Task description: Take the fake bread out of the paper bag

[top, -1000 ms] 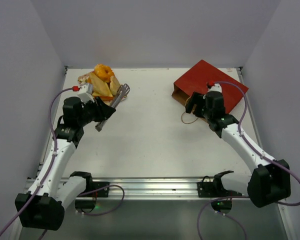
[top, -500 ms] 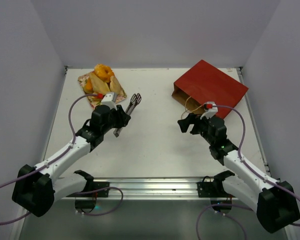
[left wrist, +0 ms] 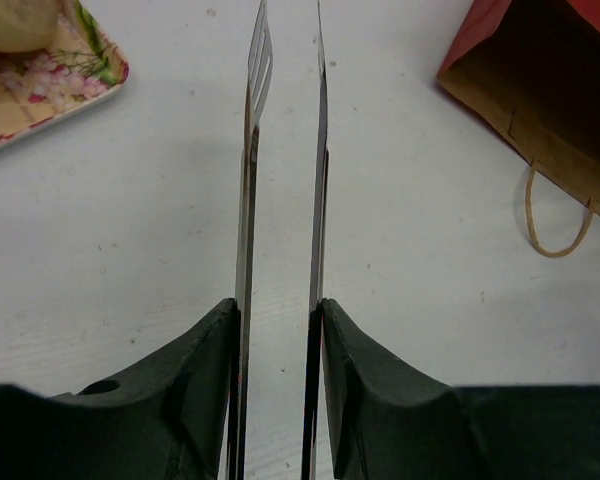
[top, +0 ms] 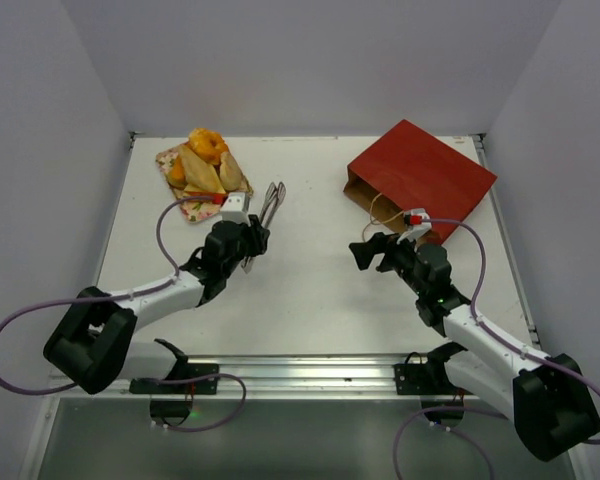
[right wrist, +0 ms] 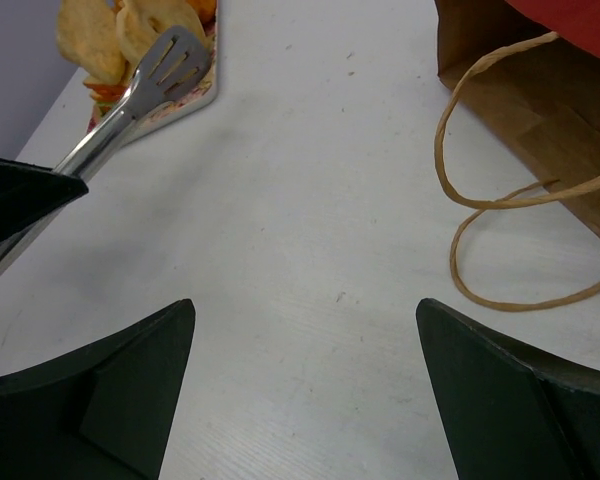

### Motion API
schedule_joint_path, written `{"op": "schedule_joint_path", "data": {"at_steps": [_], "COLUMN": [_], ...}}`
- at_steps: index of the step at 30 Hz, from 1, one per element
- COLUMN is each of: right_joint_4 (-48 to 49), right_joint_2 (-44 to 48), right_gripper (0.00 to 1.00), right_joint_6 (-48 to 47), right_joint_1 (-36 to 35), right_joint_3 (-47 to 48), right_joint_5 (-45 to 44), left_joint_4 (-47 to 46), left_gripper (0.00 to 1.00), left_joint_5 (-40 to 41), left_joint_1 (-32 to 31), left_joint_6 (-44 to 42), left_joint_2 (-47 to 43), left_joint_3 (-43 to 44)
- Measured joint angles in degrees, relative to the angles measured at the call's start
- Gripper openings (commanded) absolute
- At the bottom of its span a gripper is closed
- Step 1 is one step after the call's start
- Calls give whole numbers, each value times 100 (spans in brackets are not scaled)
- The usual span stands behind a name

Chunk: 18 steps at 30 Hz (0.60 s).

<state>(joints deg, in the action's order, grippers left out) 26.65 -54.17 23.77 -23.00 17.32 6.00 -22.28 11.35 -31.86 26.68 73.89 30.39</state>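
Dark-red paper bag (top: 420, 172) lies far right on the counter (top: 310, 290), its mouth toward the wide-open, empty right hand (top: 372, 250). The fake bread (top: 205, 160) sits piled on a floral tray (top: 166, 157) far left. Between tray and bag, the left hand (top: 246, 240) grips tongs (top: 268, 205).

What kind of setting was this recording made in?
Likely a lab test booth, not a kitchen: plain walls close in a white table, two arms bolt to a metal rail, and the bread looks fake.
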Motion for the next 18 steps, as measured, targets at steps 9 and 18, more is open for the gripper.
{"op": "schedule_joint_path", "data": {"at_steps": [9, 18], "right_joint_4": [101, 122], "right_joint_2": [-4, -28], "right_gripper": [99, 99], "right_joint_6": [0, 2], "right_joint_1": [-24, -24], "right_joint_3": [0, 0], "right_joint_5": [-7, -26], "left_joint_4": [-804, -761], "left_gripper": [44, 47], "left_joint_5": [116, 236], "left_joint_1": [-321, -455], "left_joint_6": [-160, -175], "left_joint_2": [1128, 1991], "left_joint_3": [111, 852]}}
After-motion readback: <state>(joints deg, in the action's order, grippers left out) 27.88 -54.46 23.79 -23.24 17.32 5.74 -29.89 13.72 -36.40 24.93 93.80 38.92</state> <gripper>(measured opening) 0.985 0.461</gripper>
